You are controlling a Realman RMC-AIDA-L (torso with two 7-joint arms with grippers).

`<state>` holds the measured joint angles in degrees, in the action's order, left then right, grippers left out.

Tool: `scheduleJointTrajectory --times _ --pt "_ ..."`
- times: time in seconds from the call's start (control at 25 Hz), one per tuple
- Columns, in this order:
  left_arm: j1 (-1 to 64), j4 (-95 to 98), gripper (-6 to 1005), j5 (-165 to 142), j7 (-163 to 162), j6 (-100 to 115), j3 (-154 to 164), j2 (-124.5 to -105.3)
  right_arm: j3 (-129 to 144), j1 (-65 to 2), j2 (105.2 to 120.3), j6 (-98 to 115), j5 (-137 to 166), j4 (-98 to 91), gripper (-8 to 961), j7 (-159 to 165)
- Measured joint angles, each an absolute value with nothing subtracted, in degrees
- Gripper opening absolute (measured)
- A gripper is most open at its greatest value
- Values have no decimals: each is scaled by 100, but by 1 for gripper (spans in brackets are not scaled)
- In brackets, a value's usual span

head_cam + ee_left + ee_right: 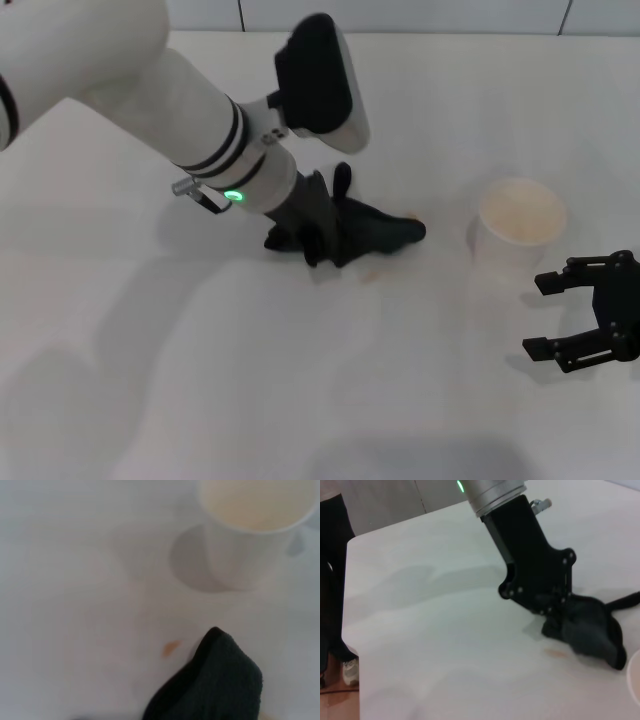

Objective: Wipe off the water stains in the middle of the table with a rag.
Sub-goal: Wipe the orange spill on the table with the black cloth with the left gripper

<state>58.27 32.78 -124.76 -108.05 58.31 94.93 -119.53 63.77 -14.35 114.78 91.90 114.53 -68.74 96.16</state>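
The dark green-black rag (375, 230) lies bunched on the white table (150, 330) near its middle, and my left gripper (312, 232) is shut on it and presses it down. A small orange-brown water stain (370, 275) sits just in front of the rag. In the left wrist view the stain (171, 647) lies beside the rag's edge (210, 685). The right wrist view shows the left gripper (555, 615), the rag (592, 632) and the stain (556, 653). My right gripper (545, 315) is open and empty, low over the table at the right.
A white paper cup (520, 215) stands upright to the right of the rag, just behind my right gripper; it also shows in the left wrist view (255, 530). A person's dark legs (332, 580) stand beyond the table's edge.
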Motion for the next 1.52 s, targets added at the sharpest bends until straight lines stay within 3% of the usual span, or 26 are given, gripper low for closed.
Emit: scheduleJointTrajectory --times 0.32,0.68,0.96,1.52 --pt "5704 3280 45 -12706 -10887 5255 8801 -11934 6450 -1516 11484 9179 11452 -6843 868 9615" --pt "6162 2471 49 -12810 -10649 4686 8271 -11934 6529 -1569 11496 9155 11444 -6841 868 9637" --pt "6366 2442 57 -12487 -10479 4836 8513 -12011 6545 -1579 11496 9184 11440 -6846 868 9637" --pt "6261 2633 74 -11768 -10477 5751 9599 -11951 6607 -1582 11496 9196 11435 -6864 868 9648"
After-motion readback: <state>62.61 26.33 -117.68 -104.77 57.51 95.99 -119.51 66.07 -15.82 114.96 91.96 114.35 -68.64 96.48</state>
